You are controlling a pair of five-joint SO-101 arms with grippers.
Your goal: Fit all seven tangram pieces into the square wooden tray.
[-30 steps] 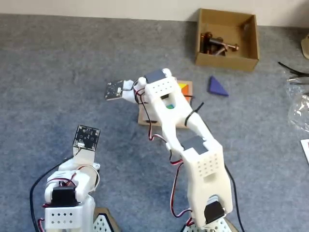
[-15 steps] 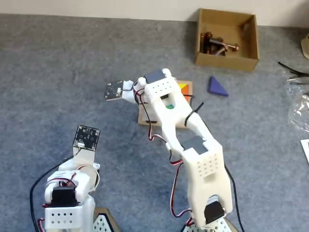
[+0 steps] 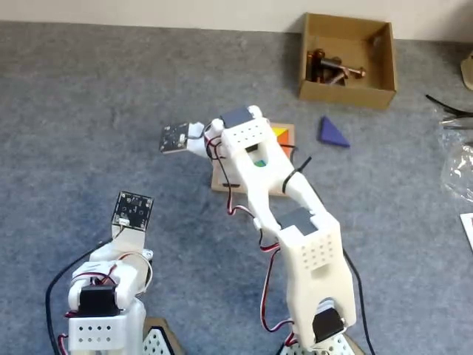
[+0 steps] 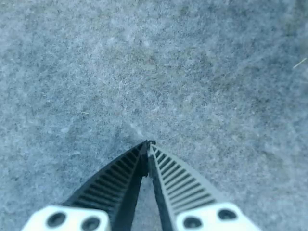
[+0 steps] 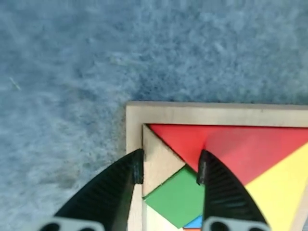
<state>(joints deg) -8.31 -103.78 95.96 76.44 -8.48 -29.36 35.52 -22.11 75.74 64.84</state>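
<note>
Right pincer (image 5: 170,168) of mine, jaws apart, hangs over a tray (image 5: 192,111) corner, where a red piece (image 5: 226,144), a green piece (image 5: 178,195) and a yellow piece (image 5: 279,187) lie beside a bare gap. With a purple triangle (image 3: 333,132) out on the worktop (image 3: 111,89), I judge the task nearly done.

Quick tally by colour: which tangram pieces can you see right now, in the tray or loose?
Red triangle piece: 1
Yellow triangle piece: 1
Green square piece: 1
Blue piece, edge only: 1
Purple triangle piece, loose: 1
Orange piece: 1
Total: 6
</note>
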